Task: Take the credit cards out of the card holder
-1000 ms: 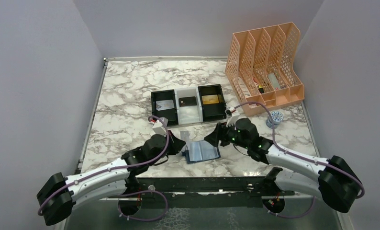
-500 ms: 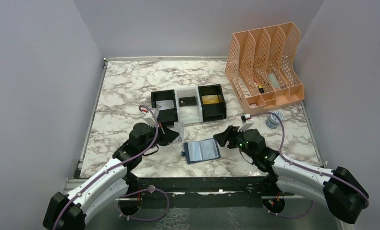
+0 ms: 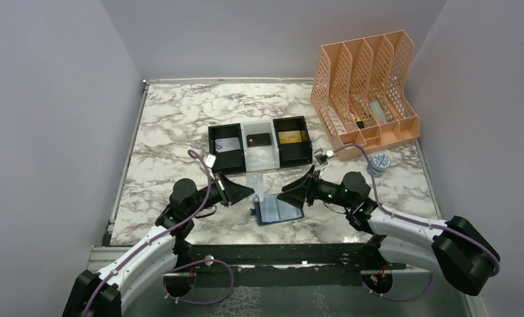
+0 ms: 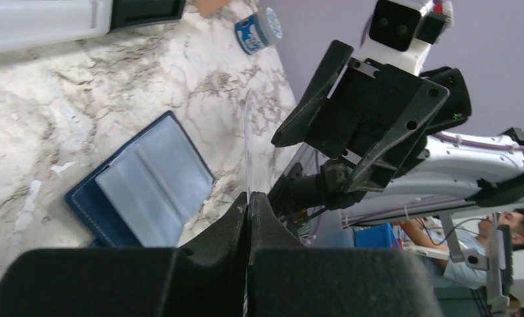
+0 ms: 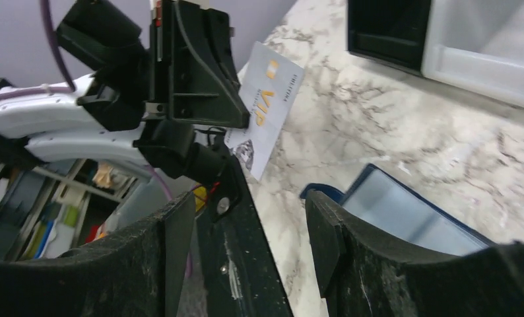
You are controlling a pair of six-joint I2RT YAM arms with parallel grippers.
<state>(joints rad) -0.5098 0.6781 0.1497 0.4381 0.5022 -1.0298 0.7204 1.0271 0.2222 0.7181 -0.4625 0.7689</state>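
Observation:
The card holder lies open and flat on the marble, navy outside with pale blue pockets; the left wrist view has the card holder up and left of my fingers. My left gripper is shut on a pale white credit card with gold "VIP" lettering, held upright above the table left of the holder. Edge-on, that card rises from my shut left gripper. My right gripper is open, pointing at the card from the right with nothing between its fingers.
A black-and-white three-compartment tray behind holds a silver card, a dark card and a gold card. A peach file rack stands back right, with a small round tin before it.
My left gripper has pulled back from the holder with the pale card and now holds it upright. My right gripper opened wider and swung left toward the card.

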